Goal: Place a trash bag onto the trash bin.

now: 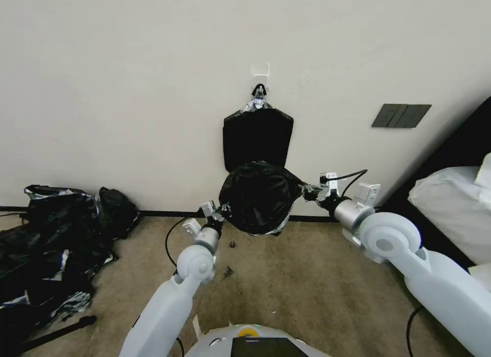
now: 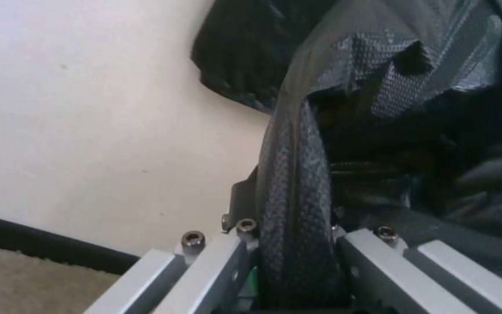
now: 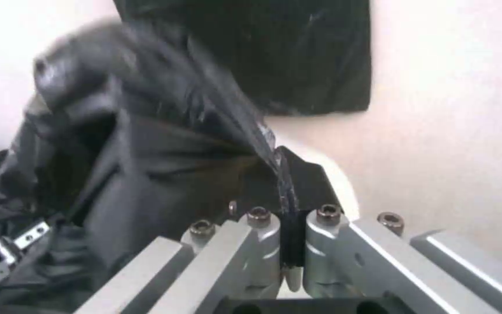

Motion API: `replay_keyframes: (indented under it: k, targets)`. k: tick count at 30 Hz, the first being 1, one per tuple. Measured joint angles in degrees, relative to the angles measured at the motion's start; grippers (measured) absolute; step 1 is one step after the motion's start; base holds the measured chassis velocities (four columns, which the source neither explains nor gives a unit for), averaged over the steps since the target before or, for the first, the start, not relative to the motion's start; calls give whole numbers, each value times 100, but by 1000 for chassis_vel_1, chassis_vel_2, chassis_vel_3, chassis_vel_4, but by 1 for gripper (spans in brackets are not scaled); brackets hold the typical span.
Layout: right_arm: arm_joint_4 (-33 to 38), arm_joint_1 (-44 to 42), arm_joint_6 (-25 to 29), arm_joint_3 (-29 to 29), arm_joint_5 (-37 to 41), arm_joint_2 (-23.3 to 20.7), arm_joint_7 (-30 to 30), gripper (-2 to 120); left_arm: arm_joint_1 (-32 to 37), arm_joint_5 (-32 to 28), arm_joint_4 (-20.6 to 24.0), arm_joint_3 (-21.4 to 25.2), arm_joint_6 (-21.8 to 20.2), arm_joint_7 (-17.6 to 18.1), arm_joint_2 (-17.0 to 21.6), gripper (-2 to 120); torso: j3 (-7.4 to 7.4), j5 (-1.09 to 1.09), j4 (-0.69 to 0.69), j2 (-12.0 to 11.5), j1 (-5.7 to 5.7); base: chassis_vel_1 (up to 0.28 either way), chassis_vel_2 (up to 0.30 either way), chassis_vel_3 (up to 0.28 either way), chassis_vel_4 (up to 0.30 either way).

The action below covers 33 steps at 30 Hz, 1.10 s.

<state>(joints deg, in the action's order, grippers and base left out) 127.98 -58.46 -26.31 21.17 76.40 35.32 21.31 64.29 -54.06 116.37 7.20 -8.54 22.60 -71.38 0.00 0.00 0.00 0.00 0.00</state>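
Trash bag (image 1: 260, 203) was held up in the air between both arms, in front of the wall, above the carpet. Left gripper (image 1: 223, 212) was clamped on its left edge, film pinched between the fingers (image 2: 297, 244). Right gripper (image 1: 308, 192) was closed on the right edge. Flat black bundle (image 1: 258, 137) hung on the wall hook behind.
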Motion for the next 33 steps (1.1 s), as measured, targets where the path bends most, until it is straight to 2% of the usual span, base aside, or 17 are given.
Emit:
replay_keyframes:
  k: [7, 10, 17, 19, 20, 23, 24, 26, 28, 30, 32, 33]
  targets:
    - [-324, -35, 37, -146, -337, 169, -426, 0, 83, -212, 160, -2, -138, -45, 17, 0, 0, 1, 1, 0, 0, 0, 0, 0, 0]
    - [-476, -106, 102, -173, -704, 198, -688, 0, 97, -250, 218, -16, -171, -31, 20, 0, 0, 0, 0, 0, 0, 0, 0, 0, 0]
    - [-350, -259, 119, -137, -981, 239, -647, 2, 64, -260, 241, -28, -188, 0, 4, 0, 0, 0, 0, 0, 0, 0, 0, 0, 0]
    - [-241, -410, 125, -22, -981, 243, -592, 14, 48, -256, 240, -21, -189, 74, -27, 0, 0, 0, 2, 0, 0, 0, 0, 0, 0]
    - [-241, -410, 125, -22, -981, 243, -592, 14, 48, -256, 240, -21, -189, 74, -27, 0, 0, 0, 2, 0, 0, 0, 0, 0, 0]
    - [-52, -783, 129, 235, -939, 251, -589, 26, 11, -317, 212, 19, -204, 212, -63, 0, 0, -1, -1, 0, 0, 0, 0, 0, 0]
    - [-52, -783, 129, 235, -939, 251, -589, 26, 11, -317, 212, 19, -204, 212, -63, 0, 0, -1, -1, 0, 0, 0, 0, 0, 0]
    - [42, -1055, 145, 382, -937, 335, -588, 38, 0, -415, 200, 53, -218, 280, -80, 0, 0, 1, 0, 0, 0, 0, 0, 0, 0]
    - [50, -1102, 163, 410, -934, 362, -587, 41, 0, -451, 200, 54, -223, 290, -82, 0, 0, 1, -1, 0, 0, 0, 0, 0, 0]
    - [19, -1160, 212, 491, -880, 414, -600, 53, 1, -518, 217, 54, -236, 301, -84, 0, 0, 0, 1, 0, 0, 0, 0, 0, 0]
    - [10, -1163, 219, 506, -863, 416, -608, 55, 1, -521, 219, 54, -239, 303, -82, 0, 0, 0, 1, 0, 0, 0, 0, 0, 0]
    - [-11, -1190, 235, 578, -793, 418, -639, 62, -2, -524, 219, 54, -250, 315, -74, 0, 0, 0, 1, 0, 0, 0, 0, 0, 0]
